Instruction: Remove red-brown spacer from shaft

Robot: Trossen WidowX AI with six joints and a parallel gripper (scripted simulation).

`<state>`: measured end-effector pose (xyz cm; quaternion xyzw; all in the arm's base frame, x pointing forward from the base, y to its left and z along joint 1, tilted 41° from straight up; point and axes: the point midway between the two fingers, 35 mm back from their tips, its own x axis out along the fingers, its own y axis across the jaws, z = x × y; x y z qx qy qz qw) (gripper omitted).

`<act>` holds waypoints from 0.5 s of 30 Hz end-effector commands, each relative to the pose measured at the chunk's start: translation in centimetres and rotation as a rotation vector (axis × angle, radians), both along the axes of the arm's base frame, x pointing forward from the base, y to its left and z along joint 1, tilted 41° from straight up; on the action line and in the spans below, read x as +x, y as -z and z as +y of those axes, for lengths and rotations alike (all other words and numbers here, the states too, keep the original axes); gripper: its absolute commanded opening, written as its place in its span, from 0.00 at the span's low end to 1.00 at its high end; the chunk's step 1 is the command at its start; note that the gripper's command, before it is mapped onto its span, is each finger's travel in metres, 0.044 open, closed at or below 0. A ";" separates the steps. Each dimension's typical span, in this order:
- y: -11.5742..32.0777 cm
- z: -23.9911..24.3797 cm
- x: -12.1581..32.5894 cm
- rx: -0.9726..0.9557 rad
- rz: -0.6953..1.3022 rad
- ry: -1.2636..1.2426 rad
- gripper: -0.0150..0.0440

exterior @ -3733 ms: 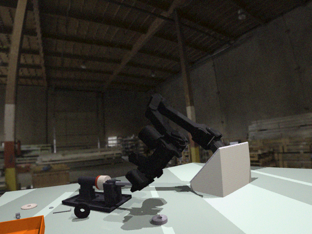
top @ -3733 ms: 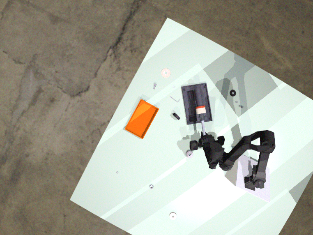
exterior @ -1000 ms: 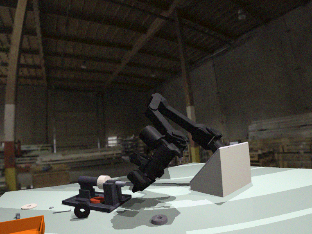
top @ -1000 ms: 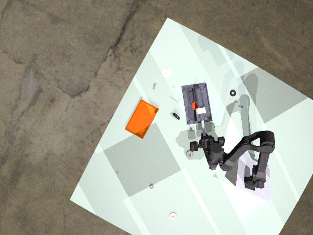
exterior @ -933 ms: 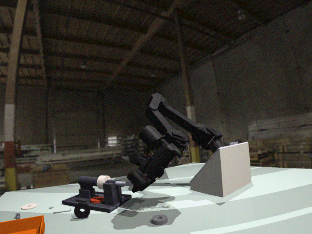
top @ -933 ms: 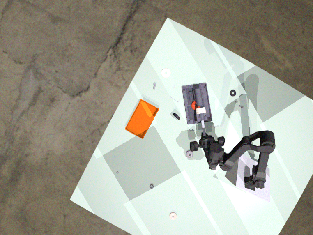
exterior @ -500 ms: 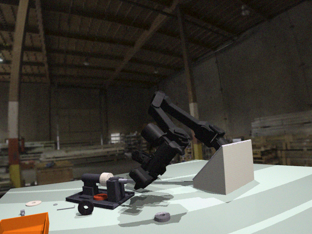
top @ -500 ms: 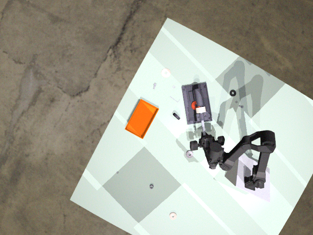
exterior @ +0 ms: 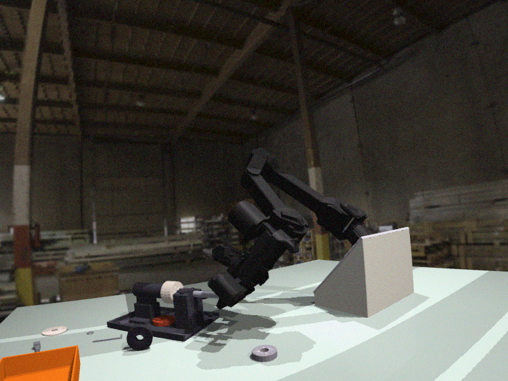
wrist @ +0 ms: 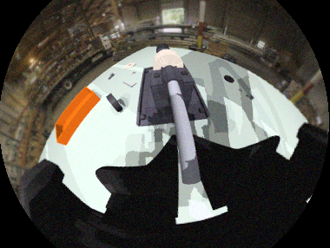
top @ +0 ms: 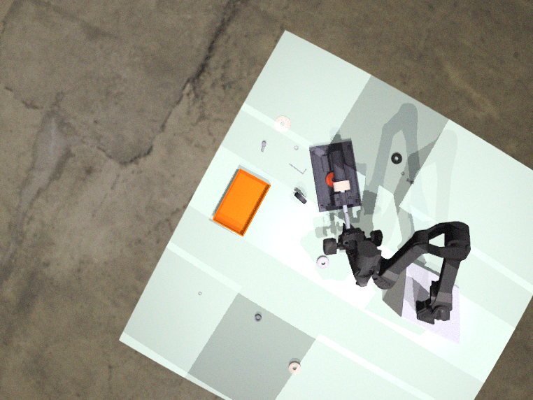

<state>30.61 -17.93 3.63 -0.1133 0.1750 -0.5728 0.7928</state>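
Note:
The red-brown spacer lies flat on the dark base, off the shaft, below and to one side of the cream spacer. The cream spacer sits up at shaft height between the dark near block and the dark cylinder on the far support. The grey shaft sticks out of the near block towards my gripper. My gripper is shut on the shaft's outer end. The shaft inside the housing is hidden.
The dark base carries both supports. An orange bin stands left of it. A black ring stands on edge nearby. A grey ring lies near the gripper. Other small parts lie around.

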 end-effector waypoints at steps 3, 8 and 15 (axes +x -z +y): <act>-0.3 -0.1 0.4 -0.001 -0.009 -0.005 0.25; -0.4 -0.2 0.5 -0.001 -0.009 -0.005 0.25; -0.5 -0.4 0.6 -0.001 -0.009 -0.005 0.25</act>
